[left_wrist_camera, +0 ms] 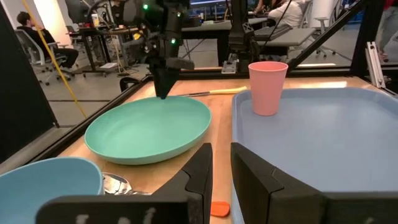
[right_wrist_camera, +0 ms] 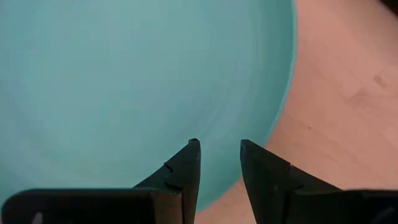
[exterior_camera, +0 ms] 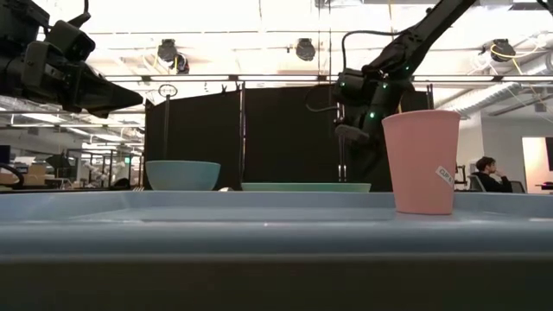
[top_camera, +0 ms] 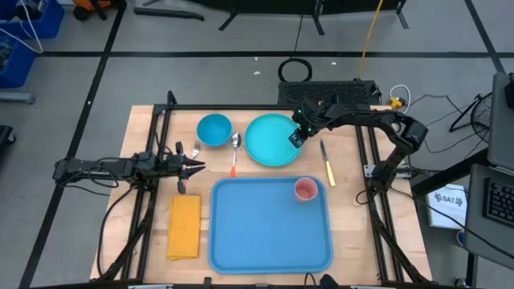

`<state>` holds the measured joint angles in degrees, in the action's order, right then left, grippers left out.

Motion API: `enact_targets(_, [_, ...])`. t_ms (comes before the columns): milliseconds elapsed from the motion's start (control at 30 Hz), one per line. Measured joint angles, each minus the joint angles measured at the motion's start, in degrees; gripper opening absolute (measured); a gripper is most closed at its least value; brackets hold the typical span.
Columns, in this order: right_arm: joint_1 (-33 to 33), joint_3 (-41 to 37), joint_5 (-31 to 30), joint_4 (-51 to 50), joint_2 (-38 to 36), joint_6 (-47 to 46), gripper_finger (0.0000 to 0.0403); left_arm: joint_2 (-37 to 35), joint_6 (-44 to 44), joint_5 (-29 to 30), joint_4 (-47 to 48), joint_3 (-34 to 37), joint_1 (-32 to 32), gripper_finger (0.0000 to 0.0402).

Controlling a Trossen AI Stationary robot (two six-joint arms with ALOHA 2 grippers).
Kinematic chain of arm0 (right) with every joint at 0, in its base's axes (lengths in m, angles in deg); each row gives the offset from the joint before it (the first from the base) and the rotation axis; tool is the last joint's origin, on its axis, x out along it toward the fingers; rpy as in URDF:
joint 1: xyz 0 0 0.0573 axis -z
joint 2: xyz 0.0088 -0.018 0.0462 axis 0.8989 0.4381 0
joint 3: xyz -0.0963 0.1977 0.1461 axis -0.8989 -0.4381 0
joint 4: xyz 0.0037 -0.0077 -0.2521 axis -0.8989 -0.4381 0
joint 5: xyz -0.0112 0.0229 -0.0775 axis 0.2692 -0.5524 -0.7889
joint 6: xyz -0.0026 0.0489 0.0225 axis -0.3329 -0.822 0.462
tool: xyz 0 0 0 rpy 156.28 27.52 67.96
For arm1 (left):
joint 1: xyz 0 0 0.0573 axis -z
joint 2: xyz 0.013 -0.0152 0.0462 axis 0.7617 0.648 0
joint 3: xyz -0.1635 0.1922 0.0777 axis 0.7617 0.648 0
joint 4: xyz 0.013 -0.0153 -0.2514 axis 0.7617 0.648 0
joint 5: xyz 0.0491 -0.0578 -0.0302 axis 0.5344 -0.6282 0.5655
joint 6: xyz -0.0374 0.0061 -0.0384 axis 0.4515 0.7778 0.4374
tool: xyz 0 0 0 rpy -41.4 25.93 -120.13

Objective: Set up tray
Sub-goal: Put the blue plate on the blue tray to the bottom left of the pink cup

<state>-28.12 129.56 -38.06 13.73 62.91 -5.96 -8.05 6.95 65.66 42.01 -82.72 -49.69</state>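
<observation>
Both arms were dark, slim and jointed, the right arm (top_camera: 377, 120) dotted with small green lights near its wrist, and each gripper ended in two black, wedge-shaped, tapering fingers (right_wrist_camera: 186, 171).

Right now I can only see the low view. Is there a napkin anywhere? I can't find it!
Observer: Yes. A yellow folded napkin lies on the table, left of the blue tray.
Operator: Is the right gripper holding something?
Observer: No. The right gripper is over the turquoise plate near its right edge, fingers apart and empty.
Operator: Is there a knife?
Observer: Yes. A yellow-handled knife lies on the table, right of the plate.
</observation>
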Motion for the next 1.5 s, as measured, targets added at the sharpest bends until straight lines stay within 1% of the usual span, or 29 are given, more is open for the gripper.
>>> enact_targets(233, [0.0, -0.02, -0.07, -0.27, -0.55, 0.29, 0.0105, 0.0, -0.02, -0.24, 0.0, 0.0, 0.0, 0.0063])
enact_targets(367, [0.0, -0.11, -0.44, -0.45, -3.13, 0.81, 0.0105, 0.0, -0.02, -0.22, 0.0, 0.0, 0.0, 0.0063])
enact_targets(467, [0.15, -0.09, -2.68, -0.18, -5.15, 0.8, 0.0105, 0.0, -0.02, -0.22, 0.0, 0.0, 0.0, 0.0063])
enact_targets(567, [0.95, -0.09, -3.17, -0.16, -6.03, 1.12, 0.0105, 0.0, -0.01, -0.23, 0.02, 0.0, 0.0, 0.0063])
enact_targets(833, [2.43, -0.09, -2.89, -0.5, -5.03, 1.3, 0.0105, 0.0, 0.06, -0.26, 0.07, 0.0, 0.0, 0.0063])
enact_targets(1000, [2.69, -0.09, -0.29, -0.38, -4.07, 1.3, 0.0105, 0.0, 0.02, -0.26, 0.07, 0.0, 0.0, 0.0063])
enact_targets(1233, [2.69, -0.18, -0.12, -0.48, -3.78, 1.0, 0.0105, 0.0, 0.0, -0.28, 0.09, 0.0, 0.0, 0.0063])
enact_targets(1500, [2.73, -3.5, 0.54, 0.67, -3.76, -0.23, 0.0105, 0.0, -0.02, -0.28, 0.09, 0.0, 0.0, 0.0063])
